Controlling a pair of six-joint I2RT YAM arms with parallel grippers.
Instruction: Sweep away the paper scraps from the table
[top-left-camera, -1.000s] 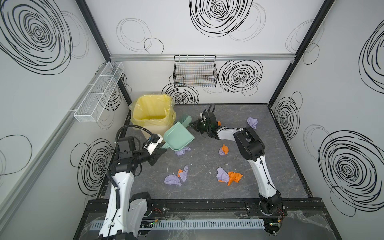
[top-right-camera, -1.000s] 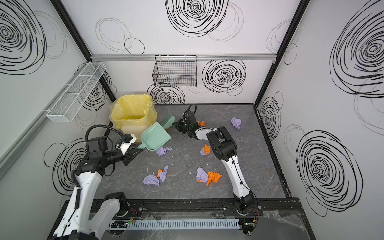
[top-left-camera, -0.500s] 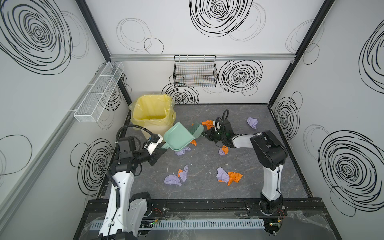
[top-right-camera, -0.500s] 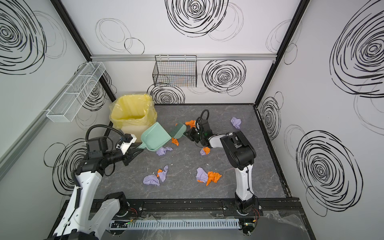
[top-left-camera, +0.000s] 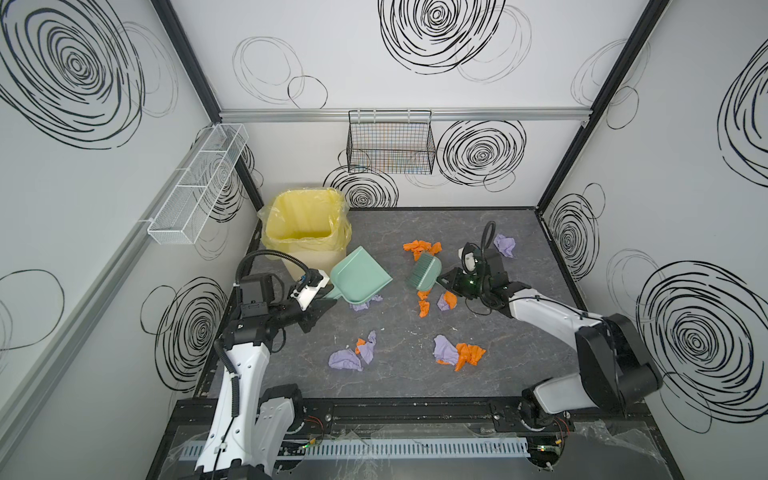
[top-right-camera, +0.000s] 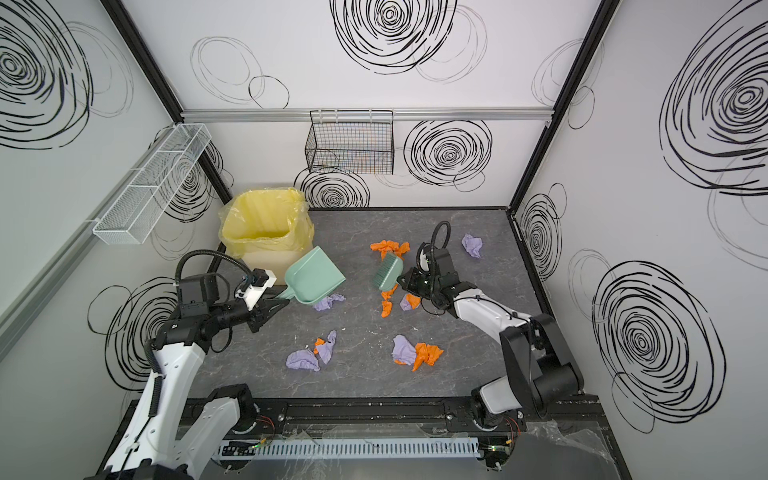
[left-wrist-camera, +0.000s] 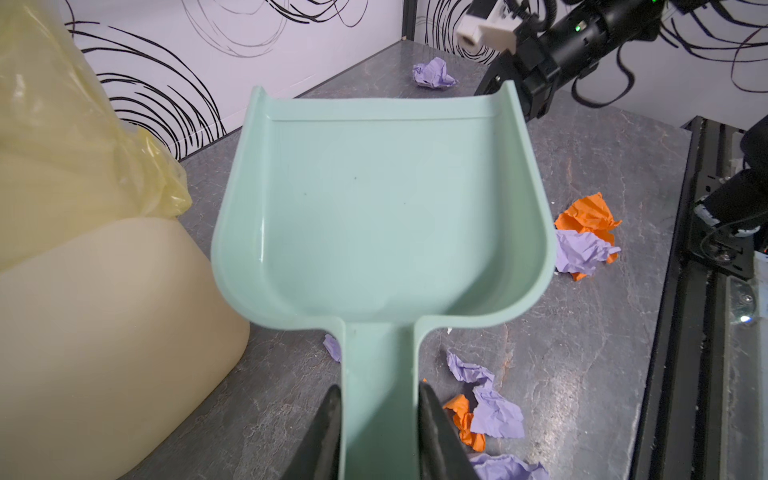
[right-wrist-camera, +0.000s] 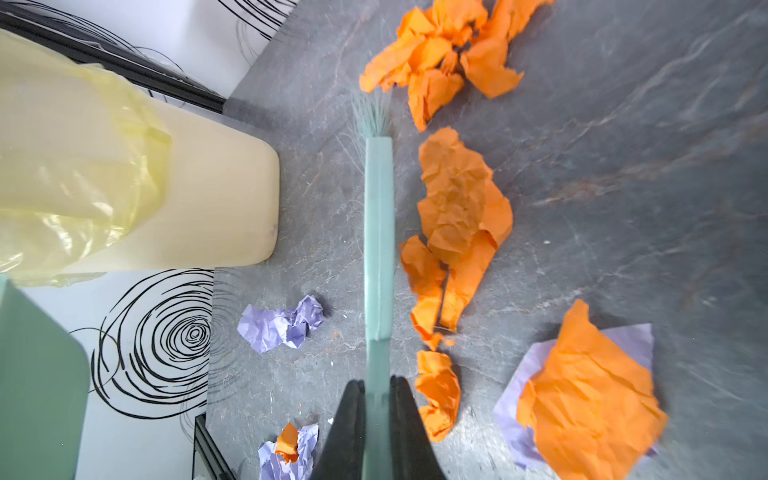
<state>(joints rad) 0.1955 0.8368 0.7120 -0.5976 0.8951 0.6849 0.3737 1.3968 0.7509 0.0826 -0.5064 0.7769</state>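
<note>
1. Orange and lilac paper scraps (top-left-camera: 424, 305) lie loose on the table (top-left-camera: 399, 382). There's an orange wad (top-left-camera: 422, 248) toward the back, a small mix right by the brush, and a lilac wad (top-left-camera: 504, 245) nr the side wall by the right arm. Two mixed heaps sit nr the front edge, and one lilac bit is at the dustpan's near corner.
2. Right gripper (right-wrist-camera: 377, 388) is pressed together on the brush (right-wrist-camera: 378, 232) handle. Left gripper (left-wrist-camera: 379, 399) pinches the dustpan (left-wrist-camera: 382, 199) handle. Dustpan is bare inside.
3. Key relation: the brush's long axis runs out from the right gripper toward the back-left, approx at the bin (top-left-camera: 305, 224). In the right wrist view the big orange scraps sit along the side of the brush away from the bin. The dustpan is on the bin side, w/ bare table btwn it and the brush in both top views.
4. So a sideways stroke toward the dustpan would prob. leave that orange lot behind. The right arm is the nearer one. The dustpan looks lifted off the table and would likely need lowering first.
5. Can't tell if the bristles touch the table; the tip is blurred.
</note>
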